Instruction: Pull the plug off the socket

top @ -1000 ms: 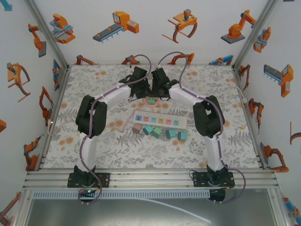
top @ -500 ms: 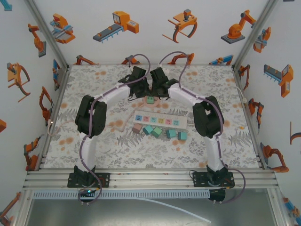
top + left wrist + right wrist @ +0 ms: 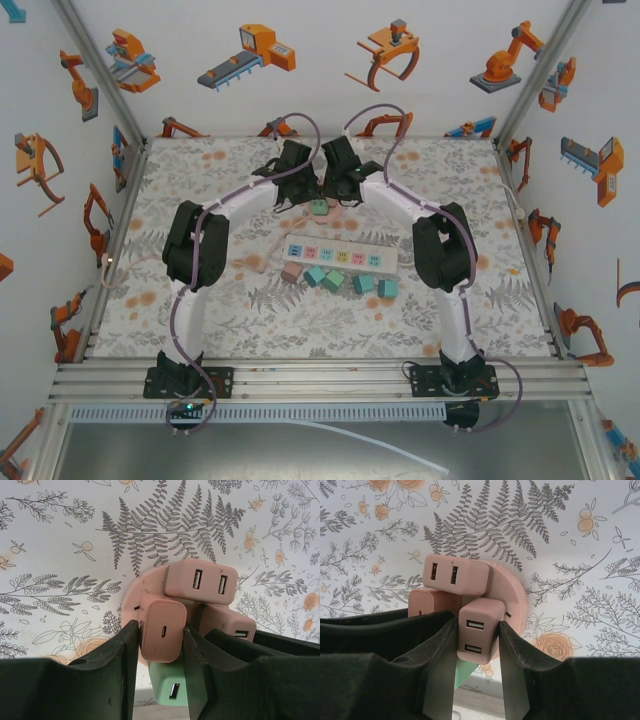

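Past the middle of the fern-printed table [image 3: 200,320], the left gripper [image 3: 160,628] was clenched on a pink one-port plug [image 3: 162,612] that sat in the round pink socket [image 3: 131,587]. From the other side of that same socket, the right gripper [image 3: 476,625] was clamped around a pink two-port plug [image 3: 476,640]. Nearer the arms lay a white power strip [image 3: 340,255], with a row of loose coloured plugs [image 3: 331,282] just in front of it.
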Available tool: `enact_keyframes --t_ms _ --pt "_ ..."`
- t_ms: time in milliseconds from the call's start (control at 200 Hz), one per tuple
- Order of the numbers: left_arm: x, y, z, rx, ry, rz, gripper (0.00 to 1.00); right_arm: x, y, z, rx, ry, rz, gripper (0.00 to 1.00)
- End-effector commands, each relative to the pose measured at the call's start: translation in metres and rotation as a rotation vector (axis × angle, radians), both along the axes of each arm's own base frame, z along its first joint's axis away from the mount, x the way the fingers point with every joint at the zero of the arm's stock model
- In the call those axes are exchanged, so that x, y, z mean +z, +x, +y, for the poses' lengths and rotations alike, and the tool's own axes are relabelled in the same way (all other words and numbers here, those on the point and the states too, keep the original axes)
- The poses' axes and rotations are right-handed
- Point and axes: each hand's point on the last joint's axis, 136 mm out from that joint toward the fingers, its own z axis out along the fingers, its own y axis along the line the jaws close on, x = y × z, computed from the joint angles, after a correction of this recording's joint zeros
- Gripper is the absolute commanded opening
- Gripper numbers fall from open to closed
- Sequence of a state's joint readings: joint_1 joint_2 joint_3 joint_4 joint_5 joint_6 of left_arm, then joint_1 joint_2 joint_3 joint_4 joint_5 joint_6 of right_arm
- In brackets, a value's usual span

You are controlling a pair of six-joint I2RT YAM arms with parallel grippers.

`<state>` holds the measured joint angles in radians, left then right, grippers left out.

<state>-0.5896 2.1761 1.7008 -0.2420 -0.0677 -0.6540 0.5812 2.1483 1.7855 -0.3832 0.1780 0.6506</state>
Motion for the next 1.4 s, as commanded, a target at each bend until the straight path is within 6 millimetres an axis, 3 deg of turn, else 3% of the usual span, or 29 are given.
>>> enact_keyframes --t_ms 0,85,170,290,391,476,551,696,891,1011,1081,1136,1392 --pt "-0.117 -0.050 0.019 -0.013 0.187 0.263 0.00 0.080 -0.024 0.078 0.215 0.137 -0.164 0.00" --pt "-0.116 -0.047 0.020 -0.027 0.208 0.247 0.00 0.044 -0.020 0.058 0.191 -0.032 -0.116 0.00" --pt "-0.116 -0.048 0.017 -0.075 0.218 0.237 0.00 0.033 -0.020 0.054 0.195 0.046 -0.064 0.00" --pt "-0.121 -0.053 0.009 -0.129 0.227 0.235 0.00 0.042 -0.021 0.053 0.191 0.106 -0.049 0.00" --pt "-0.127 -0.055 0.014 -0.112 0.266 0.234 0.00 0.076 -0.025 0.052 0.179 0.171 -0.102 0.00" --pt "-0.129 -0.054 0.019 -0.092 0.286 0.237 0.00 0.104 -0.024 0.037 0.123 0.190 -0.169 0.00" --pt "-0.127 -0.053 0.024 -0.080 0.311 0.228 0.00 0.113 -0.023 0.022 0.076 0.228 -0.187 0.00" --pt "-0.121 -0.049 0.029 -0.076 0.346 0.204 0.00 0.108 -0.024 0.002 0.031 0.249 -0.181 0.00" --pt "-0.107 -0.049 0.016 -0.104 0.286 0.198 0.00 0.078 -0.030 -0.022 -0.007 0.119 -0.172 0.00" --pt "-0.083 -0.047 0.005 -0.115 0.213 0.175 0.06 0.062 -0.027 -0.044 -0.032 0.084 -0.181 0.20" --pt "-0.068 -0.044 0.002 -0.115 0.192 0.155 0.19 0.051 -0.026 -0.044 0.014 0.079 -0.155 0.41" --pt "-0.056 -0.042 0.002 -0.109 0.187 0.137 0.22 0.042 -0.028 -0.041 0.046 0.065 -0.120 0.50" --pt "0.002 -0.033 -0.006 -0.097 0.089 0.062 0.39 0.025 -0.014 -0.026 0.057 0.103 -0.082 0.54"
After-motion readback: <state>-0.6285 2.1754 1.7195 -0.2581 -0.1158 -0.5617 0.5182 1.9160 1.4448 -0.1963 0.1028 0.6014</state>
